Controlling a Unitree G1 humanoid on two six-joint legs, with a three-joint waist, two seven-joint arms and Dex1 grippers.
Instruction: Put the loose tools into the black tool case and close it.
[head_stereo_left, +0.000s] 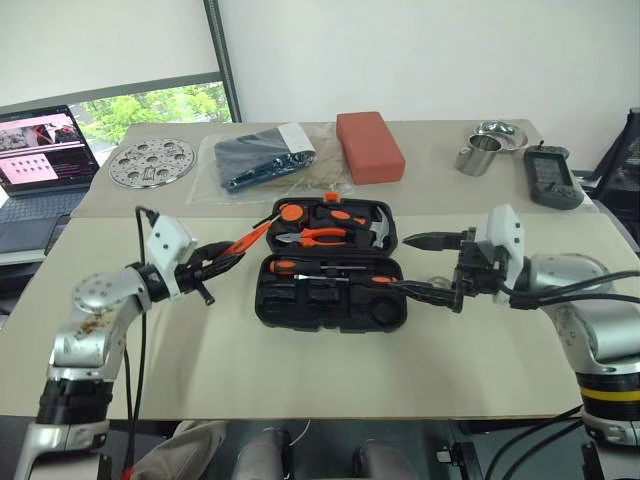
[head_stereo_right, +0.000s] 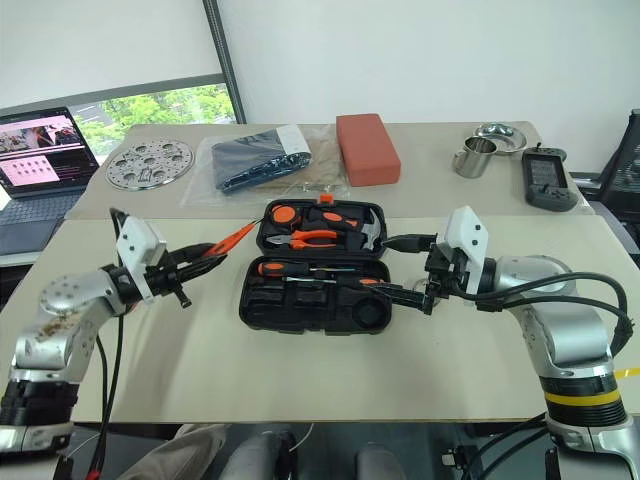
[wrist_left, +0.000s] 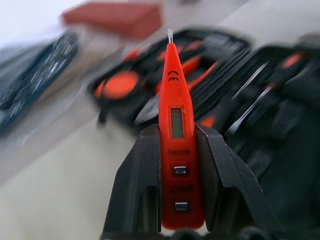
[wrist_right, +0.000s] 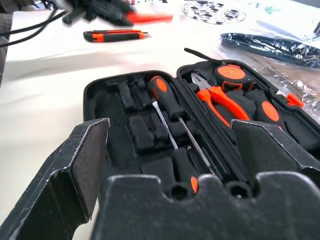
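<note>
The left gripper (wrist_left: 177, 210) hovered left of the open black moulded-plastic tool case (head_stereo_left: 330, 265), fingers clamped on a slim all-orange screwdriver (wrist_left: 178, 135) pointing toward it. The right gripper (head_stereo_left: 432, 265), fingers spread wide and empty, hung level at the case's right edge.

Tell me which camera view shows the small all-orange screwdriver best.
Left wrist view: the small all-orange screwdriver stands close up, clamped between the left end effector fingers, its little window and buttons visible. Both eye views show it as a thin orange sliver.
</note>
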